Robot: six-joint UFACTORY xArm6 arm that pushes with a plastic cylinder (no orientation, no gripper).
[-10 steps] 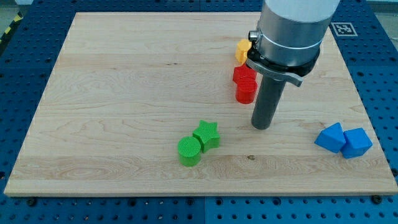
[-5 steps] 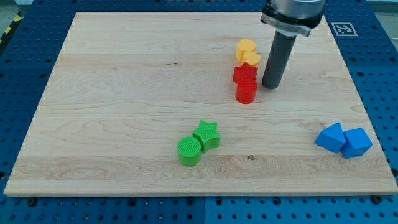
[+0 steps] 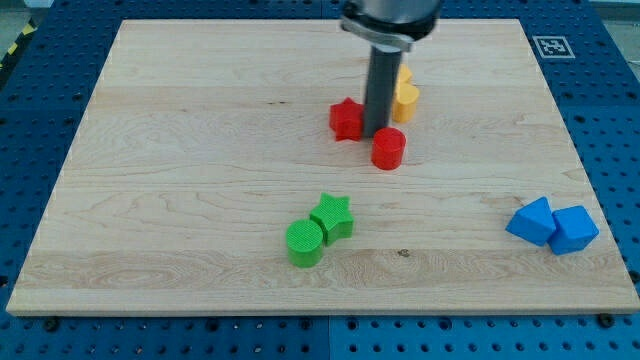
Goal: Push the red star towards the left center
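Observation:
The red star (image 3: 346, 119) lies on the wooden board (image 3: 200, 150) above the board's middle. My tip (image 3: 377, 133) touches the star's right side. A red cylinder (image 3: 388, 149) stands just below and right of the tip. A yellow heart-shaped block (image 3: 405, 100) sits right of the rod, partly hidden by it.
A green star (image 3: 333, 215) and a green cylinder (image 3: 305, 243) sit together at the lower middle. Two blue blocks (image 3: 552, 225) lie near the board's right edge, low down. A marker tag (image 3: 551, 46) is off the board's top right corner.
My tip moved up and then left across the board. It pushed the red star left, away from the red cylinder and the yellow block.

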